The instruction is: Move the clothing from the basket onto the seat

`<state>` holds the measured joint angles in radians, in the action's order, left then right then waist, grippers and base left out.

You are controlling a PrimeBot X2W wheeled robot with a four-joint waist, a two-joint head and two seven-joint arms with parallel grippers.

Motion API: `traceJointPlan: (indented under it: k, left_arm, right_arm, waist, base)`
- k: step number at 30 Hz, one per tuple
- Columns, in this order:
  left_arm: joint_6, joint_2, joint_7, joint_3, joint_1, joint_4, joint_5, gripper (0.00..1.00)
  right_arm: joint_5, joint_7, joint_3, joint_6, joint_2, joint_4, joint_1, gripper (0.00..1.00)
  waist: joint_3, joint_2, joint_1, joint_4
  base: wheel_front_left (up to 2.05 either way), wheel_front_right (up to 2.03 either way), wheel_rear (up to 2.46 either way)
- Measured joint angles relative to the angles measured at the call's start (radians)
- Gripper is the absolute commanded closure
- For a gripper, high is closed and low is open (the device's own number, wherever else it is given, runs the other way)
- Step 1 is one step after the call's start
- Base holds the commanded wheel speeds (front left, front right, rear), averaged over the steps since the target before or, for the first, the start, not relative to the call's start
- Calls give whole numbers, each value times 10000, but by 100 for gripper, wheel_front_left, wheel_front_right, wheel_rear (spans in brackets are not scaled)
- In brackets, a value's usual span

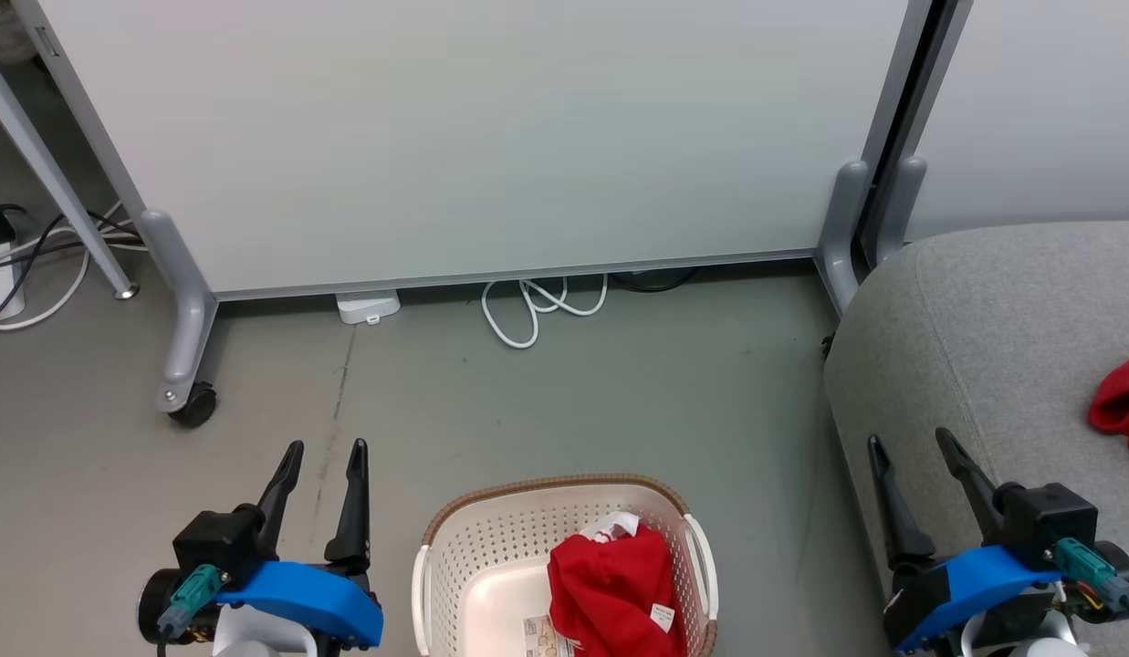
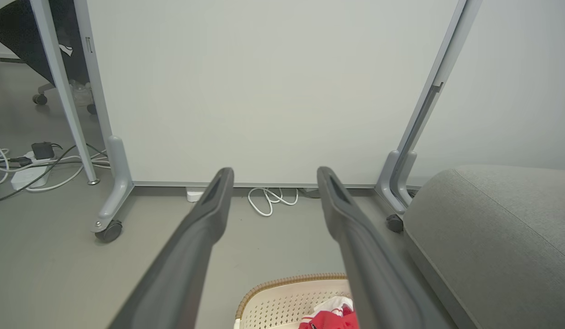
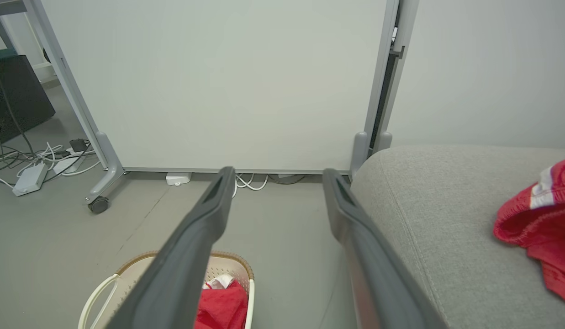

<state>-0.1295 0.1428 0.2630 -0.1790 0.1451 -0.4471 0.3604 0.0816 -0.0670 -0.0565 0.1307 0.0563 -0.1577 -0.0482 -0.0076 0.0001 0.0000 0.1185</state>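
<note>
Clothing [image 1: 610,584] lay both in the basket [image 1: 477,547] and on the seat [image 1: 975,347].
My left end effector [image 1: 327,447] hung over the floor [image 1: 619,392] left of the basket, fingers spread and empty; my right end effector [image 1: 909,438], equally spread, hung at the seat's edge. One red garment sat bunched in the basket's right half; a second red garment [image 1: 1121,406] lay on the seat, to my right.

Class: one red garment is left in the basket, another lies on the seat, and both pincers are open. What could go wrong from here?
1. The red garment is bunched against the right wall of the basket; a reaching finger might snag the holes and drag the basket along.
2. The right pincer hangs by the edge of the seat, so swinging it over could bump it.
</note>
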Motion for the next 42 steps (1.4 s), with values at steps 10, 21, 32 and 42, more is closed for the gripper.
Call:
traceJointPlan:
  k: [10,21,32,42]
  left_arm:
    - [0,-29,0,19,-9,6,-13,0]
    - [0,-25,0,-13,-6,8,-73,0]
    - [0,13,0,-349,281,-42,-67,0]
    - [0,255,0,-1003,968,-477,-65,0]
  right_arm:
    - [31,-2,104,0,-23,-75,10,0]
    - [59,-4,171,0,-35,-104,4,0]
    - [79,-35,408,0,-46,33,-254,0]
    - [111,-119,934,0,-48,88,-975,0]
  waist:
    - [60,0,0,-52]
    - [180,0,0,-170]
    - [750,0,0,-455]
    - [1865,0,1,-1109]
  base:
    - [0,0,0]
    - [0,0,0]
    - [0,0,0]
    - [0,0,0]
